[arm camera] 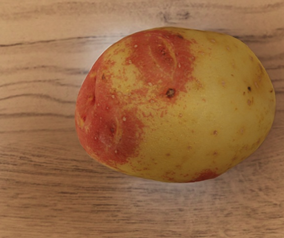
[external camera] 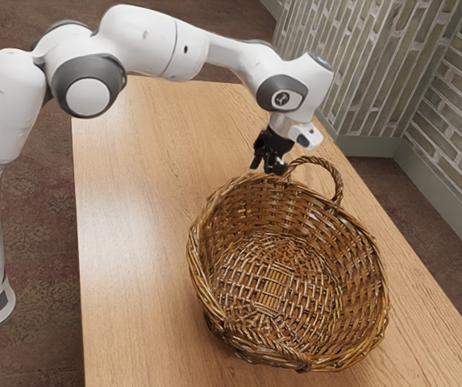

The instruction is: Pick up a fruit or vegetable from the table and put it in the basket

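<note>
Yellow-and-red potato point(arm camera: 181, 111), centre of the wrist view, is probably firm, best gripped across its short axis; the tool point(external camera: 264, 168), exterior view's upper centre, stands parted, empty.

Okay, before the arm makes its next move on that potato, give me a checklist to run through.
1. Potato below the hand, on the table: ok.
2. Gripper open: ok, fingers apart.
3. Fingers lined up to pass either side of the potato: cannot tell.
4. Gripper clear of the basket and its handle: cannot tell, they look close.
5. Basket upright, mouth up: ok.
6. Potato gripped, ready to lift: not ok.
</note>
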{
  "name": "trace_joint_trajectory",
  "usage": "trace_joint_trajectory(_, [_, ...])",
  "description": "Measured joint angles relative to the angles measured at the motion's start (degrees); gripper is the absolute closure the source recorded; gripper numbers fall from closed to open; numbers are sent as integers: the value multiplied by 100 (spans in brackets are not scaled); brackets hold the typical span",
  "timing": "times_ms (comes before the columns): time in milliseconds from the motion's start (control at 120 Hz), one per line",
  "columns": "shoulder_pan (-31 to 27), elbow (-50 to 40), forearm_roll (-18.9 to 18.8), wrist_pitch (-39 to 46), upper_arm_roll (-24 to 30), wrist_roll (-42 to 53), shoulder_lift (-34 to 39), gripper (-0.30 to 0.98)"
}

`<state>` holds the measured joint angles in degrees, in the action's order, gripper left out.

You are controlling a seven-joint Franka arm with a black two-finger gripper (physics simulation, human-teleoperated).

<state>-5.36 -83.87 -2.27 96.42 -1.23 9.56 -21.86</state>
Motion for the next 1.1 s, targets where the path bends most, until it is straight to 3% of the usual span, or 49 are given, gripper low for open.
trace_joint_trajectory(492, [41, 122, 322, 724, 39, 15, -406, 0])
trace_joint_trajectory(1100, [47, 140, 334, 972, 9, -6, -553, 0])
